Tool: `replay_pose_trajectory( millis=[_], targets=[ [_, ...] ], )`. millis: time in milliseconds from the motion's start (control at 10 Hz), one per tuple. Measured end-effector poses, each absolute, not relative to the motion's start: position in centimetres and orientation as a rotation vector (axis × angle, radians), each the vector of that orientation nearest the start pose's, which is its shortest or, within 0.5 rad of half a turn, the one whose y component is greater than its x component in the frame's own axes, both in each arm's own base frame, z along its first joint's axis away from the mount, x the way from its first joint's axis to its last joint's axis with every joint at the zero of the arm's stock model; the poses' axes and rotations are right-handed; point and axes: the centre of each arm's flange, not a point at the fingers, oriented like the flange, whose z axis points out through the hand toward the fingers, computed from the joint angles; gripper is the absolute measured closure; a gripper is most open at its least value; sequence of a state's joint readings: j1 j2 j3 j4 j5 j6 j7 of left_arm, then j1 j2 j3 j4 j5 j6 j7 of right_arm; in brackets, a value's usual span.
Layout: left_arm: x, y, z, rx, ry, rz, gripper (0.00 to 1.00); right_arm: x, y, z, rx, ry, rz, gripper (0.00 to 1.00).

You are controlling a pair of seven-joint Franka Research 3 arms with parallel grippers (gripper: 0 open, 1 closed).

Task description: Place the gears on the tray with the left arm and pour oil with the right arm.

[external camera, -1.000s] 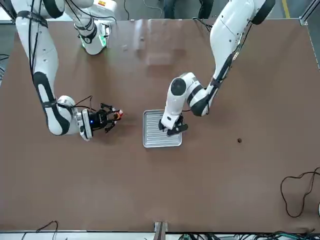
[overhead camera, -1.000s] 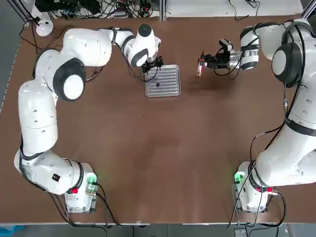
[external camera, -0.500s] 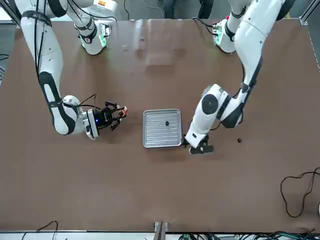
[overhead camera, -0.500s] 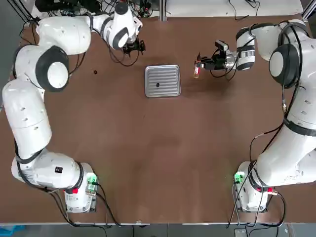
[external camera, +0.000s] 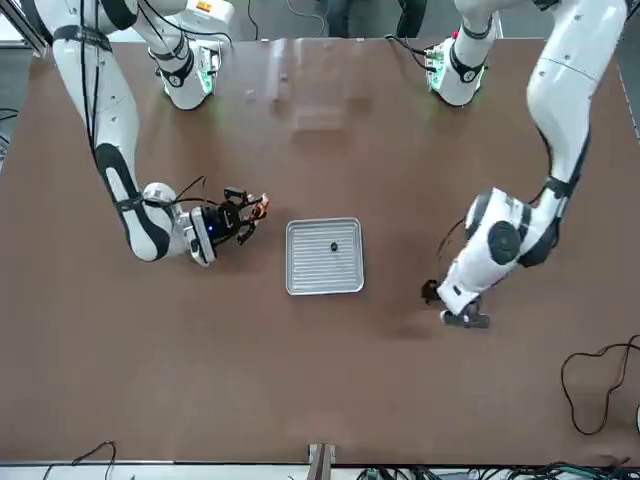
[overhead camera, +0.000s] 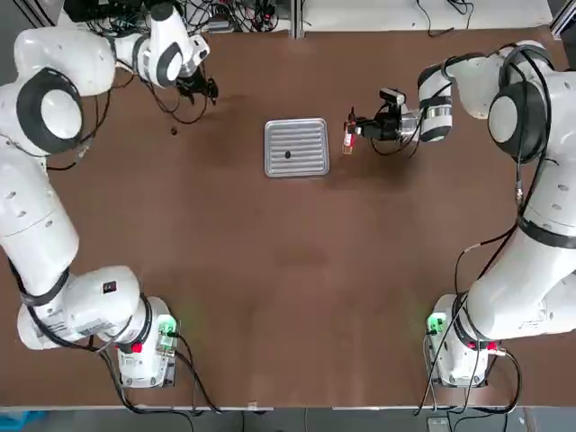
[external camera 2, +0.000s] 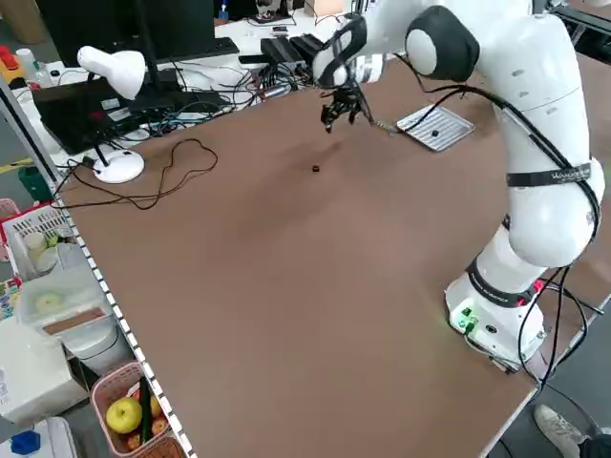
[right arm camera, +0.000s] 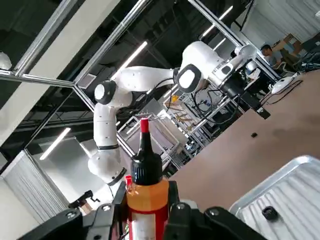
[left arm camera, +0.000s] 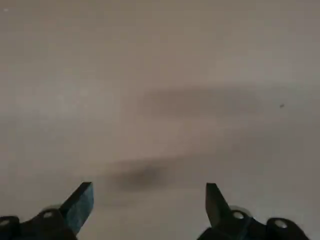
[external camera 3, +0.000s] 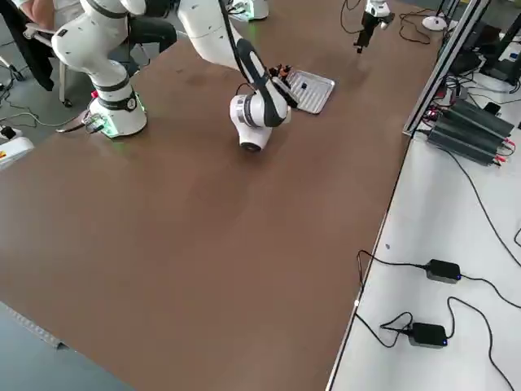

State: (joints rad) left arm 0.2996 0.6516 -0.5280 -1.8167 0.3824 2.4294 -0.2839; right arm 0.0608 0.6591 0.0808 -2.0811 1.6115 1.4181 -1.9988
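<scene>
Silver, ribbed metal makes up the tray [overhead camera: 308,135]; we take it as our clock's centre, twelve pointing away from the arms' bases. One gear [right arm camera: 270,213] lies on it, and the other gear [overhead camera: 174,130] is on bare table at nine. Our left gripper [overhead camera: 212,94] is near ten, jaws wide apart with nothing between; we judge that gear its next pick. At about three, our right gripper [overhead camera: 355,126] is closed around the oil bottle [right arm camera: 147,192], probably waiting beside the tray to leave us placing room. We grip its body, presumably so the nozzle stays free for pouring. Only the right wrist view shows the red tip clearly; the right side view hides the bottle's details.
</scene>
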Motion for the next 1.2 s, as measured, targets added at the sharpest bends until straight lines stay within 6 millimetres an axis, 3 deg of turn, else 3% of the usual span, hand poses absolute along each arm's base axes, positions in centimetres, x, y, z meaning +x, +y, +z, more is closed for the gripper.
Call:
replay_pose_trajectory(
  millis=[100, 300, 600, 900, 1200],
  targets=[
    [64.4, -9.6, 22.1, -3.198, 0.247, -0.084, 0.01, 49.7, 19.3, 15.7, -1.218, -0.634, -0.551, 0.66],
    [63.5, -6.5, 21.3, -3.199, 0.261, -0.043, 0.01, 49.8, 19.8, 16.6, -1.217, -0.595, -0.496, 0.66],
    [62.8, -4.0, 21.6, -3.187, 0.296, -0.037, 0.02, 50.4, 19.9, 19.6, -1.241, -0.550, -0.413, 0.66],
    [61.6, -1.6, 20.4, -3.201, 0.259, -0.067, 0.03, 49.8, 20.4, 19.6, -1.268, -0.534, -0.375, 0.66],
    [60.1, -1.2, 18.8, -3.188, 0.237, -0.102, 0.04, 49.6, 21.7, 19.8, -1.297, -0.553, -0.372, 0.66]
  ],
)
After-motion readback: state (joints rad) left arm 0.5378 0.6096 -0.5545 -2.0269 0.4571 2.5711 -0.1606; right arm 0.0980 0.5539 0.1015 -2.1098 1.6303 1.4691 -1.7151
